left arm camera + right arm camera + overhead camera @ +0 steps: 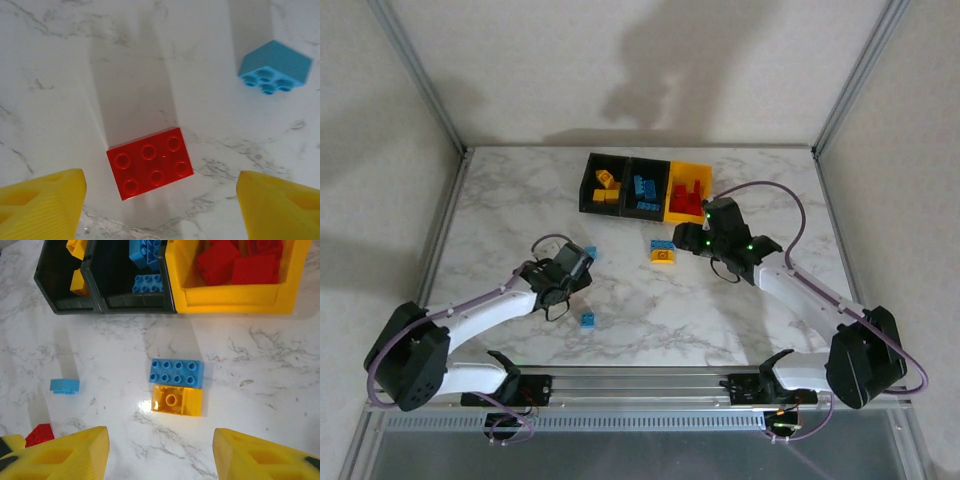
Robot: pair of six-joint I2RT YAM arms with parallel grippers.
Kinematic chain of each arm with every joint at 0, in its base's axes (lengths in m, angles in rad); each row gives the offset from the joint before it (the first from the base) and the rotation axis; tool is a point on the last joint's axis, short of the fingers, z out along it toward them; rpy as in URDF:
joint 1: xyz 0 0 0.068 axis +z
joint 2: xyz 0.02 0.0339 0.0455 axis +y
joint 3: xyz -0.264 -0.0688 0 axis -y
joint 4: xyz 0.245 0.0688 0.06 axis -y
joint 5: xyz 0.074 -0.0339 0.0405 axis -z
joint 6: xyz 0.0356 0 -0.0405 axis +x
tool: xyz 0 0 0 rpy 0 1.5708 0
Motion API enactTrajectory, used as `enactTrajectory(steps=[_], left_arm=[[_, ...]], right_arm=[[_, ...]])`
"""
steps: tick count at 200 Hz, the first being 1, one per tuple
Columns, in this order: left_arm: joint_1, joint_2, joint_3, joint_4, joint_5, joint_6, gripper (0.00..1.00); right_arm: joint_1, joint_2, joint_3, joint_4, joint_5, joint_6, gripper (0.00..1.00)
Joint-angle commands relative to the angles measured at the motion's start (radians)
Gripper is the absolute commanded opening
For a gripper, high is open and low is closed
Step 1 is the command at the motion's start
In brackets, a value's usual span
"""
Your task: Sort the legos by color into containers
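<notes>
though partly out of frame, left gripper (160, 200) agape astride a red lego (150, 162), right gripper (160, 442) agape and empty

The desk (650, 300) is white marble with grey veins. Two bins are black, the left bin (65, 305) and the middle bin (135, 302); the right bin (235, 300) is yellow. Yellow bricks (607, 186) lie in the left bin, blue bricks (645, 188) in the middle one, and red bricks (687, 197) in the yellow one.

Loose on the marble are a red brick (150, 162), a light blue brick (274, 65), a blue eight-stud brick (176, 373) and a glossy amber brick (177, 401).

The left pincer (161, 180) and the right pincer (160, 432) have yellow fingers (45, 205). The arms (490, 310) are white with black joints, the cables (790, 215) are purple, and green lights (708, 240) glow on the right wrist.
</notes>
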Motion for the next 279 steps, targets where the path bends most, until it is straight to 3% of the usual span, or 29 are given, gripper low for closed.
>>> enactTrajectory(steps=[1, 73, 110, 133, 168, 208, 279], left_arm=[[0.011, 0.038, -0.016, 0.038, -0.059, -0.018, 0.78], [0.023, 0.182, 0.006, 0.123, -0.056, 0.010, 0.74], [0.027, 0.203, 0.004, 0.142, -0.043, 0.023, 0.49], [0.028, 0.187, 0.008, 0.136, -0.035, 0.036, 0.39], [0.014, 0.140, 0.050, 0.125, 0.011, 0.061, 0.36], [-0.046, 0.194, 0.213, 0.135, 0.072, 0.102, 0.34], [-0.100, 0.494, 0.629, 0.147, 0.177, 0.163, 0.33]], right_arm=[[0.004, -0.041, -0.026, 0.021, -0.003, 0.027, 0.57], [0.004, -0.060, -0.040, 0.011, 0.007, 0.037, 0.56], [0.004, -0.052, -0.046, 0.016, 0.007, 0.046, 0.56], [0.004, -0.056, -0.048, 0.007, 0.013, 0.049, 0.55], [0.004, -0.116, -0.074, -0.020, 0.016, 0.065, 0.56], [0.002, -0.238, -0.172, -0.035, 0.045, 0.124, 0.56], [-0.025, -0.431, -0.286, -0.108, 0.115, 0.193, 0.56]])
